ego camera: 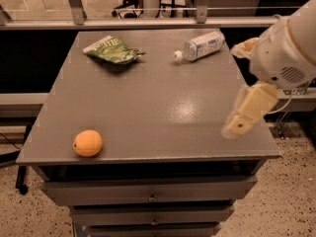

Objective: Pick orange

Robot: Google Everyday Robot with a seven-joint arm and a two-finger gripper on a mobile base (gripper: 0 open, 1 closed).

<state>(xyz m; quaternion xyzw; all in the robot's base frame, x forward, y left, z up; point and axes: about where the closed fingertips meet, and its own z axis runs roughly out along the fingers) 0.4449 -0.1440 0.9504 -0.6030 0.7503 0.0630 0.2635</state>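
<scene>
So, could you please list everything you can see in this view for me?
orange: one, orange, near left corner of the table top, by the front edge
snack bag: one, green, far left part of the table top
bottle: one, clear plastic with a white cap, lying on its side at the far right
table: one, grey, centre of view
drawers: three fronts showing, grey, under the table top
railing: one, metal, behind the table
floor: speckled, around the table
arm: one, white, right edge of view
gripper: one, pale, above the table's right front edge, far from the orange
</scene>
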